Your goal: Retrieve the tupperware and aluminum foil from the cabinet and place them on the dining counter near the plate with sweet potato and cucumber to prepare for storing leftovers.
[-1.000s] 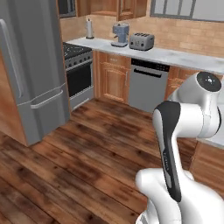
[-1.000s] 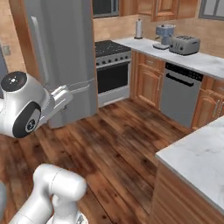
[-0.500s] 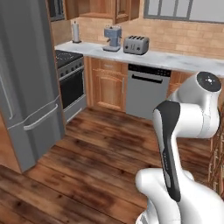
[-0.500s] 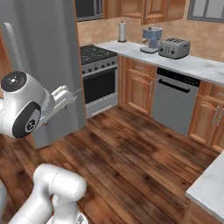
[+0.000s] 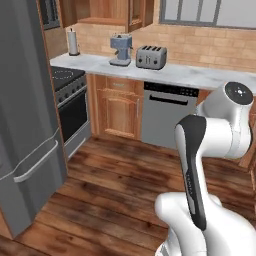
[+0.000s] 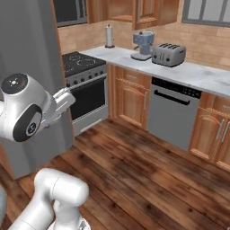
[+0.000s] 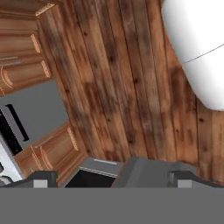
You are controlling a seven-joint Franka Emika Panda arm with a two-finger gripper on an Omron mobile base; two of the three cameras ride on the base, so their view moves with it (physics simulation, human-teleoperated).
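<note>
Fingers (image 7: 40,179) spread apart, holding nothing, pointing at the wood floor (image 7: 127,83). Upper cabinet (image 5: 102,11), top centre of the left base view, likely holds light, stiff tupperware; grasp its rim.

Both base views face toaster (image 5: 151,57) counter, hand view downward at floor (image 7: 131,87)

I can read no text, label, brand or number anywhere; nothing on the toaster (image 5: 151,57), coffee machine (image 5: 120,50) or dishwasher (image 6: 173,112) is legible to me.
</note>
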